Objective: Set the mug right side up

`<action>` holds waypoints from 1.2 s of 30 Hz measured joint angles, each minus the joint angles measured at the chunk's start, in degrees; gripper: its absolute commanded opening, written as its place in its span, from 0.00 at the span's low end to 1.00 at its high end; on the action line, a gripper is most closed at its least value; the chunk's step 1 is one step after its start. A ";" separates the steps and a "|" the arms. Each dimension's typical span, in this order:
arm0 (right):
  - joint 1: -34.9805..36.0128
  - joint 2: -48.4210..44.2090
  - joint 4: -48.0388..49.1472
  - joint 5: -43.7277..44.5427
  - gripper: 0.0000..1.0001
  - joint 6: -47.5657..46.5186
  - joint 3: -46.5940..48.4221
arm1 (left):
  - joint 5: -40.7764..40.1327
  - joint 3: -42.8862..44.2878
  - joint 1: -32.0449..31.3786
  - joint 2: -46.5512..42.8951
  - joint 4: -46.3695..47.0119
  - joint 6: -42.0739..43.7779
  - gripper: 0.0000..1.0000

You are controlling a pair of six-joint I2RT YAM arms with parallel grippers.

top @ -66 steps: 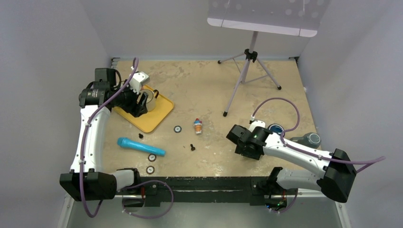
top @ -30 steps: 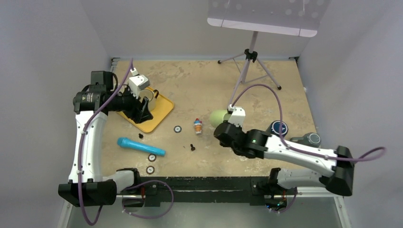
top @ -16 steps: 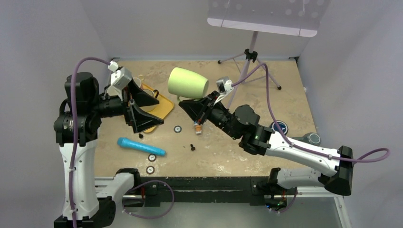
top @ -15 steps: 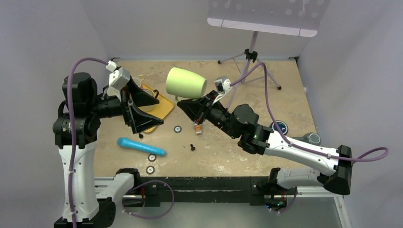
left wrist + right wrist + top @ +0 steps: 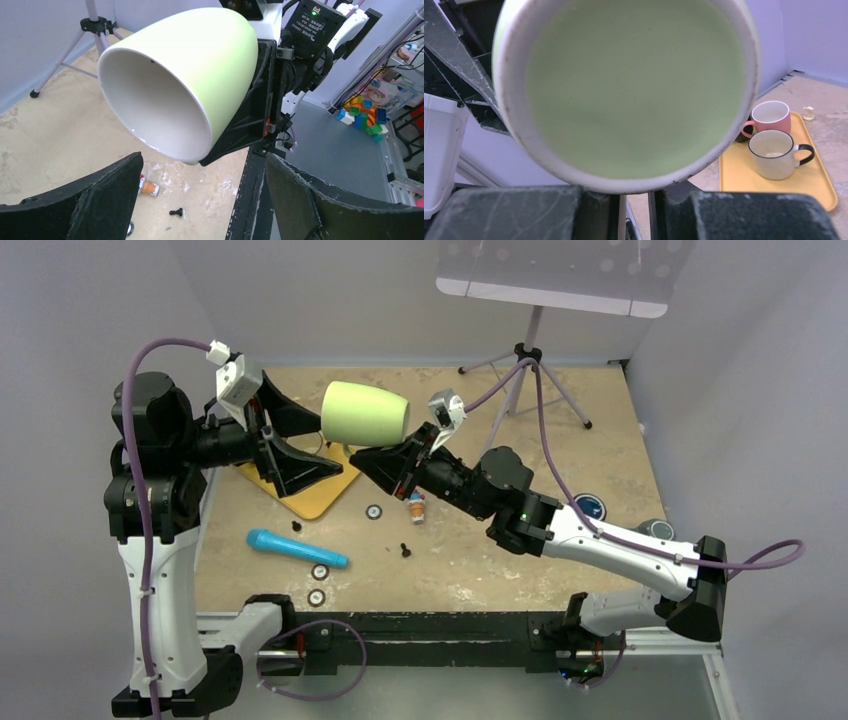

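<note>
A pale green mug [image 5: 365,413] is held in the air over the table's left half, lying on its side. Its mouth points toward my left gripper [image 5: 320,445]. My right gripper [image 5: 378,458] is shut on the mug from below. In the right wrist view the mug's base [image 5: 639,85] fills the frame above the nearly closed right gripper [image 5: 636,212]. In the left wrist view the mug's white inside [image 5: 150,100] faces me. My left gripper [image 5: 205,195] is open and empty, its fingers spread just below and in front of the rim, apart from it.
A yellow tray [image 5: 322,492] lies at the left and holds a pink mug [image 5: 771,112] and a white mug [image 5: 774,152], both upright. A blue cylinder [image 5: 297,549], a small toy figure [image 5: 416,508], washers and black bits lie on the table. A tripod [image 5: 520,390] stands at the back.
My right arm picked the green mug up from the table's right side and carried it up and left. My left arm rose off the tray and now faces the mug's mouth.
</note>
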 measured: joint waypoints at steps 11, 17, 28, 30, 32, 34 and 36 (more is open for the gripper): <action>0.00 3.23 0.07 -3.98 0.00 0.20 1.95 | 3.06 0.96 -0.04 0.48 5.66 -4.37 0.27; -0.52 3.89 -0.83 -5.97 0.89 1.88 3.43 | 7.61 -0.81 -0.96 0.72 10.10 -7.34 0.00; -2.80 1.75 -20.22 16.63 0.98 1.11 3.37 | -46.45 -2.45 -1.90 11.91 -19.78 27.43 0.00; -3.06 0.72 -22.38 19.19 0.98 1.14 1.07 | -55.15 -5.64 -1.84 18.43 -20.87 31.65 0.00; -3.30 0.00 -24.44 21.05 0.98 1.09 -0.72 | -61.90 -7.61 -1.75 24.94 -21.35 34.58 0.00; -3.85 -0.33 -26.18 22.53 0.98 1.05 -1.62 | -67.01 -7.98 -1.68 31.01 -21.55 36.94 0.00; -4.76 -0.52 -27.91 23.39 0.98 1.20 -1.68 | -70.51 -7.50 -1.57 35.58 -21.31 38.36 0.00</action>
